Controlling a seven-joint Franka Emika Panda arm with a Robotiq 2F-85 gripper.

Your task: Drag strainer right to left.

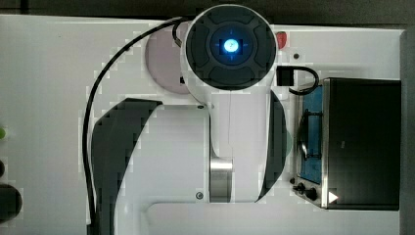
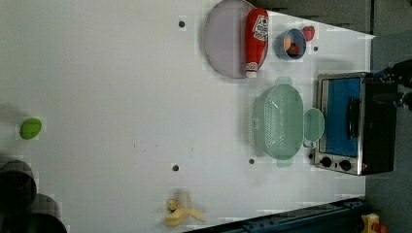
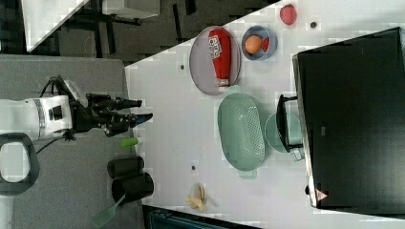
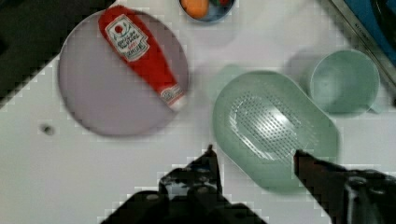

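Note:
The strainer (image 2: 279,121) is a pale green oval basket with a dotted bottom. It lies on the white table beside the toaster oven, with the round green cup (image 2: 314,125) between the two. In the right view the strainer (image 3: 241,131) is well apart from my gripper (image 3: 144,109), which hangs off it toward the right view's left. In the wrist view my gripper (image 4: 254,158) is open, its two dark fingertips (image 4: 211,161) framing the strainer (image 4: 275,128) from a distance. Nothing is held.
A toaster oven (image 2: 354,121) stands next to the cup. A grey plate (image 2: 223,43) holds a ketchup bottle (image 2: 256,39), with a blue bowl (image 2: 291,43) nearby. A banana (image 2: 182,211), a lime-green object (image 2: 30,128) and black cups (image 3: 126,174) lie farther off.

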